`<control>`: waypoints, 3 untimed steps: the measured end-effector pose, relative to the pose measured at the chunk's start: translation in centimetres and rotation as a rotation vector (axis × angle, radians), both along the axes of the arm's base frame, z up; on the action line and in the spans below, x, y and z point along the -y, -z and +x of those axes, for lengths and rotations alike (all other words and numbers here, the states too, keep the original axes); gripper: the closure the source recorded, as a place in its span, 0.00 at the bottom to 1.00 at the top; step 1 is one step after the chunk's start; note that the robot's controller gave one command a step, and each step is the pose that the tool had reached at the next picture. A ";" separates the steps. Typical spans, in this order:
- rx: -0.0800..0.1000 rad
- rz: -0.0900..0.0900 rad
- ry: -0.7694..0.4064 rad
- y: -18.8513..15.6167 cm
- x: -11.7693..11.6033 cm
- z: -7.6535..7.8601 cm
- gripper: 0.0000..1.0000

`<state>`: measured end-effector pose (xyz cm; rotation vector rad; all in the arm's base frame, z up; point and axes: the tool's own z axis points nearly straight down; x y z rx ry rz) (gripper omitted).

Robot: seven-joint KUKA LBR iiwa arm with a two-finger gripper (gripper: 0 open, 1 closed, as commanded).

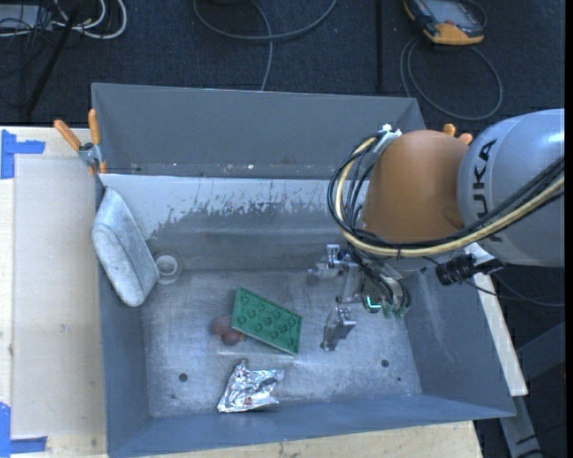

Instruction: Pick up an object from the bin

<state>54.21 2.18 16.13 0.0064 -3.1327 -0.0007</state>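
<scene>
While the big arm point(515, 189) hung over the grey bin point(248, 141) from its right side, nothing had been picked up yet, as far as I could see. Its gripper point(337, 332) was low over the bin's floor, a little right of the middle, with bare floor under it. I could not tell how wide the gripper was open, and I saw nothing caught in it. So the job looked to be only at its start: a thing had to be grabbed and then lifted out. The thing closest to the gripper was a flat green block plate point(265, 320) with little bumps on top. It lay near the middle of the floor, just beside the gripper on the left, and I think it was not touching it. A small brownish lump point(223, 329) peeked out at the plate's left end, touching it or almost. A crumpled bit of silver foil point(249, 387) lay close to the bin's front edge, left of the middle. A pale grey pad point(124, 253) leaned against the left wall, and a little pale ring point(167, 267) sat on the floor just beside it. I guessed the green plate might be hard to grab, since it lay so flat.
</scene>
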 end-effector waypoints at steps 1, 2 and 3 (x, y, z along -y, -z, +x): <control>0.011 0.001 -0.161 9.1 -3.9 1.2 0.00; 0.011 0.001 -0.158 8.8 -3.9 1.2 1.00; 0.015 0.001 -0.431 -6.3 -4.3 -0.3 1.00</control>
